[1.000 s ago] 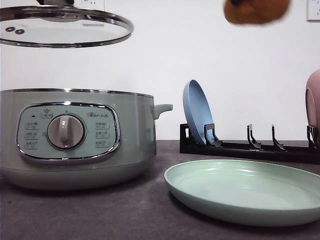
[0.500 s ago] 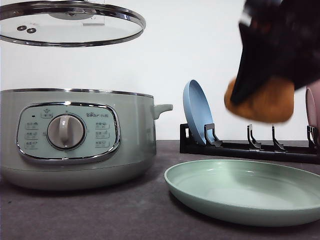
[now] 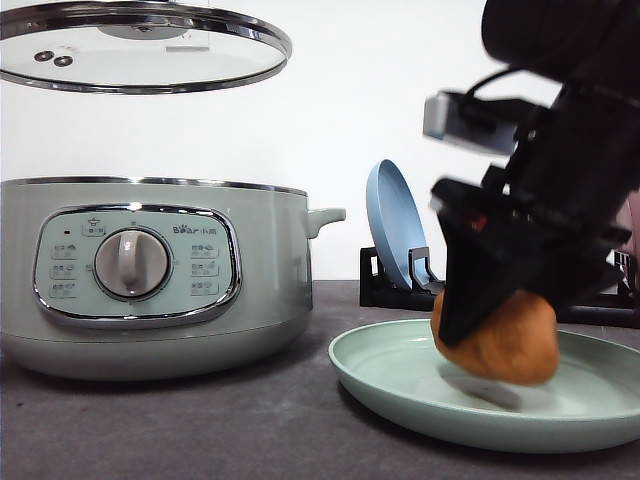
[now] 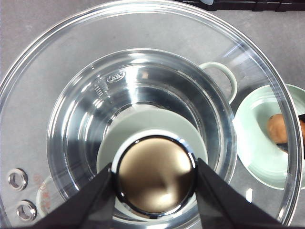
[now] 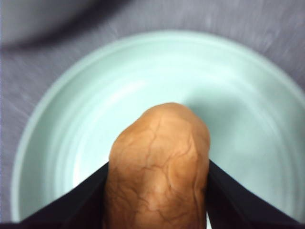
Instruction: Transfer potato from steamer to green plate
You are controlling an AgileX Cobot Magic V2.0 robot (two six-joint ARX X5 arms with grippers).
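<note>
My right gripper (image 3: 495,335) is shut on the orange-brown potato (image 3: 505,340), holding it just above the inside of the green plate (image 3: 400,385). In the right wrist view the potato (image 5: 159,167) sits between the dark fingers (image 5: 76,205) over the plate (image 5: 243,95). The sage-green steamer (image 3: 150,275) stands at the left with its pot uncovered. My left gripper (image 4: 155,183) is shut on the knob (image 4: 155,174) of the glass lid (image 3: 140,45), holding it in the air above the steamer. The potato (image 4: 277,128) and plate (image 4: 252,138) also show through the lid.
A black dish rack (image 3: 400,290) stands behind the green plate, with a blue plate (image 3: 395,225) upright in it. A pink plate (image 3: 630,215) peeks out at the right edge. The steamer's side handle (image 3: 325,217) points toward the rack.
My right gripper has come down from the top of the view with the potato to just over the green plate. The lid has barely moved.
</note>
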